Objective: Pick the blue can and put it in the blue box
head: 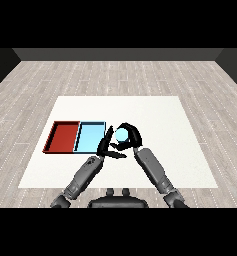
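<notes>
A light blue can [122, 134] sits in my right hand [130, 136], whose fingers curl round it just right of the light blue tray [89, 138]. The can hangs near the tray's right edge, not inside it. My left hand [106, 144] stands close beside the can on its left, with straight fingers pointing up along the tray's right rim. Part of the can is hidden by the fingers.
A red tray [63, 136] lies against the left side of the light blue tray on the white table [155, 115]. Both forearms reach in from the lower edge and meet near the table's middle.
</notes>
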You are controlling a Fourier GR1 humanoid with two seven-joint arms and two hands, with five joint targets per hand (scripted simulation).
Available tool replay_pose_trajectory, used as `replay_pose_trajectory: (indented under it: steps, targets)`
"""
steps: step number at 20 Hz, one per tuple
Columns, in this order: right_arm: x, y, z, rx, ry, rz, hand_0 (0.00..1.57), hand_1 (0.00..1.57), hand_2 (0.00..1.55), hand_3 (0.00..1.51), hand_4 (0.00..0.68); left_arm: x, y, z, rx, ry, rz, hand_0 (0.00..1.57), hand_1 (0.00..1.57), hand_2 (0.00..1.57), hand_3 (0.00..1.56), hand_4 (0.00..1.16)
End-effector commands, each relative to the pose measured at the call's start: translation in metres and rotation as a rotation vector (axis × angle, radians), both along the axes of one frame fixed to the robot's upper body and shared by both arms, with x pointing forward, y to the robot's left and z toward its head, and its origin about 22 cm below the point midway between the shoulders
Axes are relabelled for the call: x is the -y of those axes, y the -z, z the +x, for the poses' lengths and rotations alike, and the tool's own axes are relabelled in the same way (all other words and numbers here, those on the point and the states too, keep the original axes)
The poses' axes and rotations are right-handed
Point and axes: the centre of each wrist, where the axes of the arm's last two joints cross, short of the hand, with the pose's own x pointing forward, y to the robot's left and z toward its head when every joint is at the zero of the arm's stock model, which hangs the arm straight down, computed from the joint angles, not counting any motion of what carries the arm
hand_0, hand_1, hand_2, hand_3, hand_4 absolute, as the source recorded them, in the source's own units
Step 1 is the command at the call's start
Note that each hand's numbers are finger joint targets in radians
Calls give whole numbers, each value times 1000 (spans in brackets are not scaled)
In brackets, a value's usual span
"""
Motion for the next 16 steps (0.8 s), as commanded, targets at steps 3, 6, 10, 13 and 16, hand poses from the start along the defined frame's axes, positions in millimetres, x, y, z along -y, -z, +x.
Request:
replay_pose_trajectory:
  steps: [3, 6, 10, 13, 16]
  targets:
    - [2, 15, 7, 14, -6, -20, 1396, 1396, 1431, 1395, 654, -16, 6, 15, -11, 27, -17, 0, 0, 0, 0, 0]
    - [-24, 1, -6, 25, -16, -28, 1408, 1408, 1429, 1391, 651, 12, 2, -10, -11, 30, 3, 0, 0, 0, 0, 0]
    - [-26, -12, -8, -3, -43, -8, 1432, 1432, 1433, 1389, 620, 14, 2, 14, -3, 35, 19, 0, 0, 0, 0, 0]
    - [-23, -1, 6, 0, -40, -30, 1416, 1416, 1443, 1396, 626, 11, 8, 7, -19, 35, 9, 0, 0, 0, 0, 0]
    - [-48, -6, -25, 23, -53, -83, 1391, 1391, 1437, 1387, 620, 17, 3, 2, 49, 46, -26, 0, 0, 0, 0, 0]
